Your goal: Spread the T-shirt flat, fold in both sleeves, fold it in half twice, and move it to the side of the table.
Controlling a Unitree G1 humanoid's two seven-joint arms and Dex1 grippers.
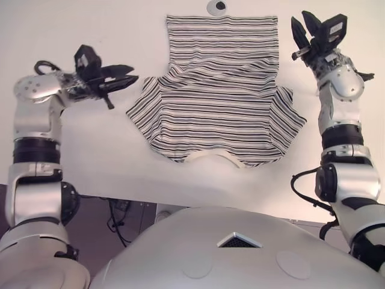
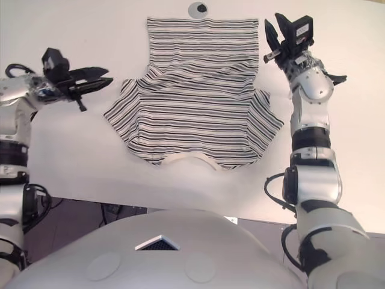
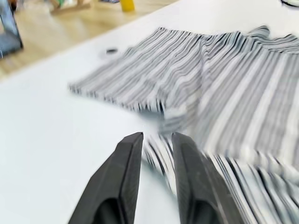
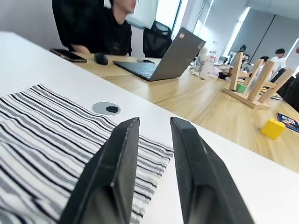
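Observation:
A black-and-white striped T-shirt (image 1: 219, 90) lies on the white table (image 1: 90, 156), its collar (image 1: 215, 158) toward me and its hem at the far side. Both sleeves stick out sideways, and a wrinkle crosses the chest. My left gripper (image 1: 132, 73) hovers just left of the left sleeve (image 1: 144, 105), open, with nothing between its fingers. In the left wrist view the same gripper (image 3: 157, 136) points at the shirt (image 3: 224, 84). My right gripper (image 1: 301, 18) is raised beside the shirt's far right corner, open and empty. The right wrist view shows this gripper (image 4: 155, 122) above the hem corner (image 4: 145, 158).
A round cable grommet (image 1: 216, 6) sits in the table just beyond the hem. Bare table lies left and right of the shirt. Behind the table, a wooden desk (image 4: 210, 98) carries a laptop (image 4: 163, 60), a yellow block (image 4: 272, 128) and a wooden rack.

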